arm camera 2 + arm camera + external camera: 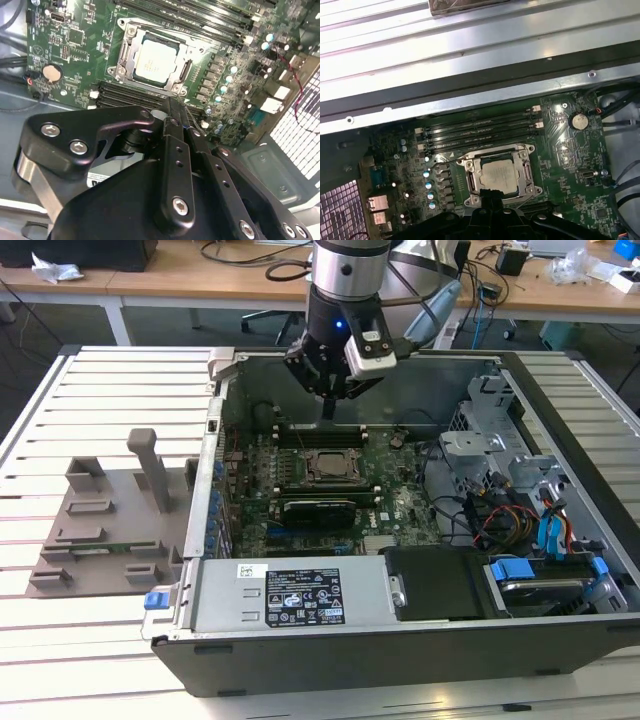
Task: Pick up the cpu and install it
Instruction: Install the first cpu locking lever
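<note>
The cpu (327,466) lies flat inside the metal-framed socket on the motherboard, its silvery top plate facing up. Both wrist views show it seated within the frame (155,62) (501,175). My gripper (328,412) hangs above the board just behind the socket, apart from the cpu and touching nothing. Its black fingers meet at the tips (174,106) with nothing between them, and the same tips (492,196) hang in front of the socket's edge in the first wrist view.
The open computer case (560,390) lies on a slatted white table (100,400). A grey plastic tray (110,530) with raised blocks sits at the exterior view's left. A power supply (300,595) lines the near wall. Drive cages and cables (520,510) crowd the right. Memory slots (480,131) flank the socket.
</note>
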{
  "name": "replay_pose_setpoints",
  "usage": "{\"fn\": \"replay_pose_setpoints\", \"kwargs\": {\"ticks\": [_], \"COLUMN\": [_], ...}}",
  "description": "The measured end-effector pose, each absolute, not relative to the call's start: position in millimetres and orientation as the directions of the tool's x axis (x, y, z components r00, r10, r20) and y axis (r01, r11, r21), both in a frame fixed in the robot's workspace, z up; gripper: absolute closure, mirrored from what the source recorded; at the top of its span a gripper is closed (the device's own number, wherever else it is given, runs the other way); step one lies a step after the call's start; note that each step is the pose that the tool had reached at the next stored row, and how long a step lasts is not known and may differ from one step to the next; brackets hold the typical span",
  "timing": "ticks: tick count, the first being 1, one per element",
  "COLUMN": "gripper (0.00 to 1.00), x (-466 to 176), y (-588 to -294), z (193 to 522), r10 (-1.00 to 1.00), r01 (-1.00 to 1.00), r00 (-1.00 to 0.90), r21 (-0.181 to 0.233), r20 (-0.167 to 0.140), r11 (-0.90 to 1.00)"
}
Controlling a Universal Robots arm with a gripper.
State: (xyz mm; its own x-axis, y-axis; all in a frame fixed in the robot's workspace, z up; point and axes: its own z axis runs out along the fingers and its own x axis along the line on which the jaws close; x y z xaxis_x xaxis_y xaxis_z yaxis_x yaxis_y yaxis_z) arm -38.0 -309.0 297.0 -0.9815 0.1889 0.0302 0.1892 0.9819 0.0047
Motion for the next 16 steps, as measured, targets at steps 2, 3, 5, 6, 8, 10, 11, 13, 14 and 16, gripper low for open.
{"fn": "replay_pose_setpoints", "kwargs": {"ticks": [2,3,5,6,8,10,11,13,14,16], "gripper": [0.89,0.89,0.89,0.89,0.89,0.89,0.89,0.89,0.89,0.89], "x": [-38.0,-38.0,-38.0,-38.0,-38.0,-38.0,-38.0,-38.0,-38.0,-38.0], "y": [-309.0,-308.9,-308.9,-308.9,-309.0,-308.9,-308.9,-308.9,-308.9,-309.0], "z": [297.0,297.0,297.0,297.0,297.0,297.0,297.0,297.0,297.0,297.0], "r10": [0.165,0.154,0.134,0.128,0.113,0.093,0.086,0.068,0.062,0.043], "r01": [0.165,0.154,0.134,0.128,0.113,0.093,0.086,0.068,0.063,0.043], "r00": [-0.986,-0.988,-0.991,-0.991,-0.993,-0.995,-0.996,-0.997,-0.998,-0.999], "r21": [0.005,0.005,0.005,0.005,0.005,0.005,0.005,0.005,0.005,0.005], "r20": [0.03,0.03,0.03,0.03,0.03,0.03,0.03,0.03,0.03,0.03], "r11": [0.986,0.988,0.991,0.992,0.994,0.996,0.996,0.998,0.998,0.999]}}
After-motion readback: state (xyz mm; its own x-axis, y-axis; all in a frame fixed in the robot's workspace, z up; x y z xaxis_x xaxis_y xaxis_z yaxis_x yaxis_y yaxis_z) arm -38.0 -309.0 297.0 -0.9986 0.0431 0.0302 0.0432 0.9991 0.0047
